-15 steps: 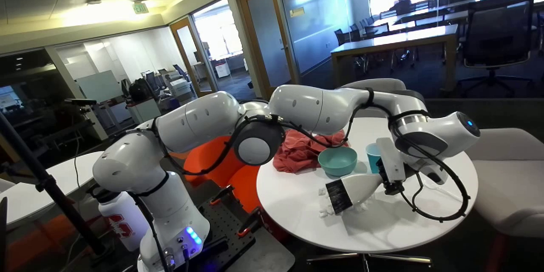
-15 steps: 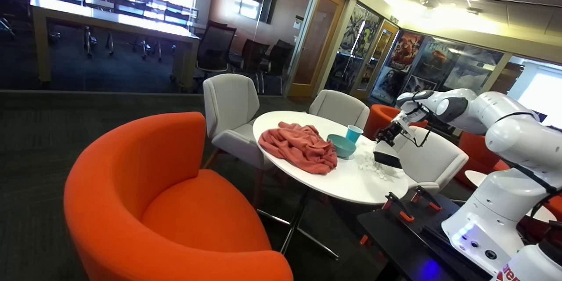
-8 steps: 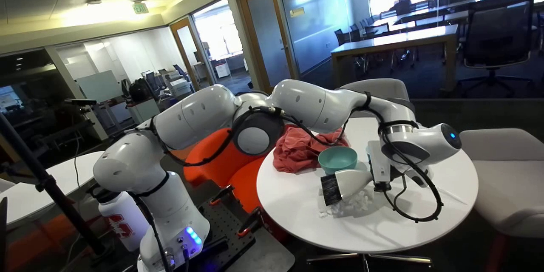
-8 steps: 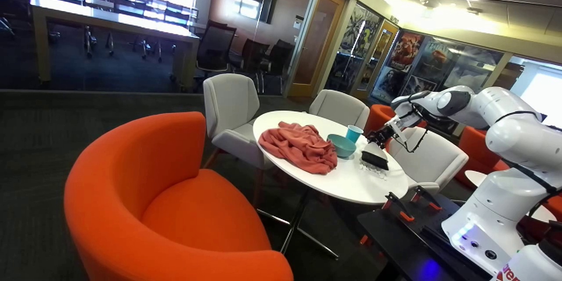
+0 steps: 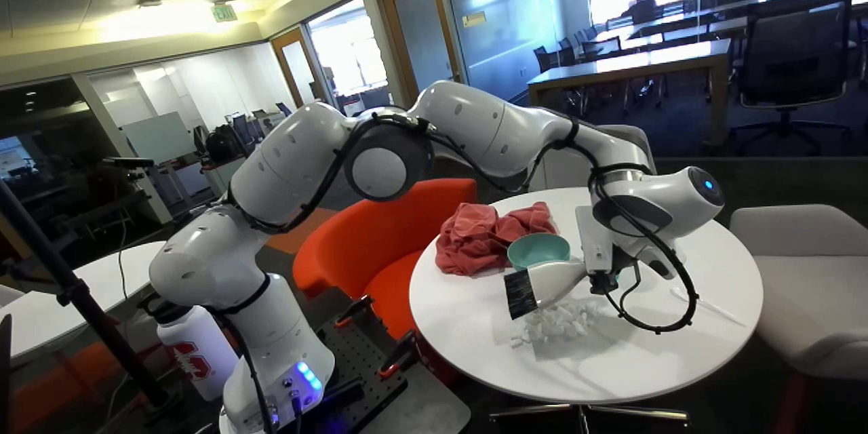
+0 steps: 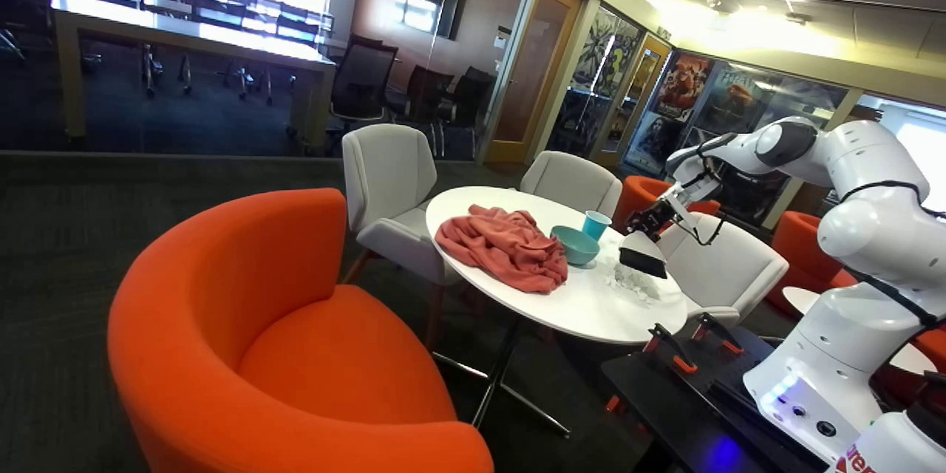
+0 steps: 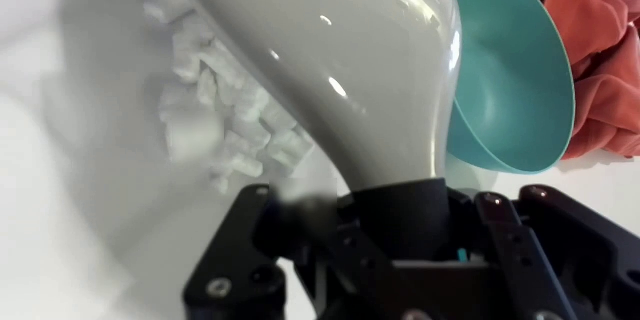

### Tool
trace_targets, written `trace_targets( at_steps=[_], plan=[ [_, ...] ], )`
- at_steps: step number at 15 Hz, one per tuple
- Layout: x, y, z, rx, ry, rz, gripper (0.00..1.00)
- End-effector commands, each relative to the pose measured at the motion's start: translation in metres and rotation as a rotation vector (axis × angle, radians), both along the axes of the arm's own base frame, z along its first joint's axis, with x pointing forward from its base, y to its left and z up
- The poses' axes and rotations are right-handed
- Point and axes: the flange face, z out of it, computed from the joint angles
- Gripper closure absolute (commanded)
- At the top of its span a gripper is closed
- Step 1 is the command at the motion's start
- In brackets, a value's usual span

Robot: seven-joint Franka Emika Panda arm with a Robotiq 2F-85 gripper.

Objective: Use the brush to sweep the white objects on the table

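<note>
The brush has a pale, flared body and black bristles; it shows in both exterior views (image 5: pixel 559 279) (image 6: pixel 640 242) and fills the middle of the wrist view (image 7: pixel 350 60). My gripper (image 7: pixel 395 215) is shut on its black handle end; the gripper also shows in both exterior views (image 5: pixel 602 279) (image 6: pixel 646 223). The bristles look raised just above the table. The white objects (image 5: pixel 559 324) lie in a loose pile on the white round table (image 5: pixel 468 325), below the brush. They also show in an exterior view (image 6: pixel 632 284) and left of the brush in the wrist view (image 7: pixel 235 105).
A teal bowl (image 5: pixel 539 251) stands close to the brush, with a crumpled red cloth (image 5: pixel 478 237) beyond it. A blue cup (image 6: pixel 596 226) stands by the bowl. A thin white stick (image 5: pixel 708 305) lies on the table. Grey chairs (image 6: pixel 569 181) and an orange chair (image 6: pixel 295 325) surround it.
The brush first came down onto the white pile and towards the bowl, then lifted off it, with the arm's elbow rising. More of the pile shows now. The grip is unchanged.
</note>
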Motion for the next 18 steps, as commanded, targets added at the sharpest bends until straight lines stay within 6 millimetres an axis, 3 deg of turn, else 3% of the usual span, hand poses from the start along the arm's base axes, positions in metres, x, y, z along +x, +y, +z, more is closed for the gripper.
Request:
trace_targets(
  at_steps=[1, 3, 4, 8, 11, 15, 18],
  plan=[
    [-0.029, 0.022, 0.043, -0.035, 0.05, 0.054, 1.0],
    [-0.036, 0.029, 0.056, -0.103, 0.051, 0.069, 1.0],
    [-0.019, 0.011, 0.033, -0.047, 0.043, 0.043, 1.0],
    [-0.027, 0.023, 0.047, -0.08, 0.053, 0.063, 1.0],
    [-0.025, 0.023, 0.038, -0.067, 0.071, 0.055, 1.0],
    [-0.022, 0.05, 0.044, -0.147, -0.02, 0.014, 1.0],
    [-0.016, 0.07, 0.033, -0.186, -0.089, -0.018, 1.0]
  ],
)
